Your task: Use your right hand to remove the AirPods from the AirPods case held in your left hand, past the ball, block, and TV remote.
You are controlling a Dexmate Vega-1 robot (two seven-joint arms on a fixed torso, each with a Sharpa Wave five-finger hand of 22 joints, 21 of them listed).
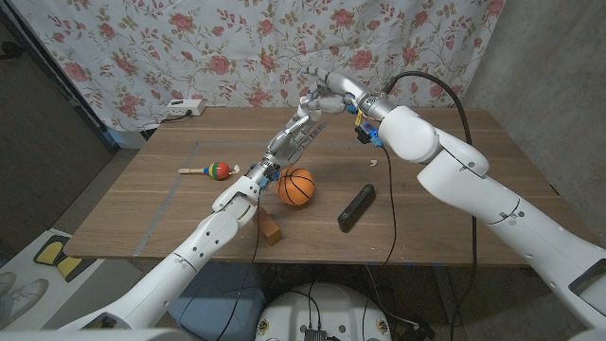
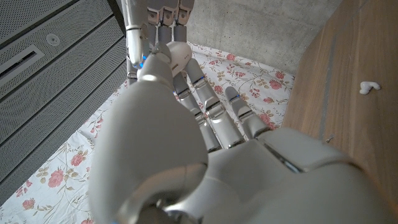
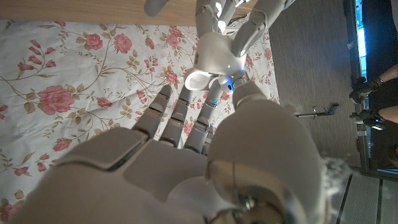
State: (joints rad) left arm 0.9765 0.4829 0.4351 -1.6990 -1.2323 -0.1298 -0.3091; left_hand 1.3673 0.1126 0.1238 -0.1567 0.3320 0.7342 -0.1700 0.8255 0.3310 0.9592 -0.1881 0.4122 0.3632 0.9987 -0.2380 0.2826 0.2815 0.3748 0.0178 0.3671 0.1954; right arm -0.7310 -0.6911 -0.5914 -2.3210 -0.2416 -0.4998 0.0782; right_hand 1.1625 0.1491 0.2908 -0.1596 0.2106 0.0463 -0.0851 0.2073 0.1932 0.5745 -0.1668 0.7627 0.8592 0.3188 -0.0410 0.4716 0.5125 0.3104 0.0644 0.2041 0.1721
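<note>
My left hand (image 1: 301, 128) is raised above the far middle of the table and holds the white AirPods case (image 3: 211, 53), whose lid stands open. My right hand (image 1: 331, 93) meets it from the right. The right hand's thumb and a finger pinch a small white AirPod (image 3: 217, 81) at the case's mouth. In the left wrist view the case (image 2: 181, 56) sits at my fingertips, with the right hand's fingers (image 2: 158, 15) coming down onto it. Another AirPod (image 1: 372, 161) lies loose on the table (image 1: 412, 199), also in the left wrist view (image 2: 369, 87).
An orange ball (image 1: 295, 187) sits under my left forearm. A brown block (image 1: 272, 230) lies near the front edge and a black TV remote (image 1: 356, 206) to its right. A colourful maraca (image 1: 213, 170) lies at the left and a white power strip (image 1: 182, 107) at the back left.
</note>
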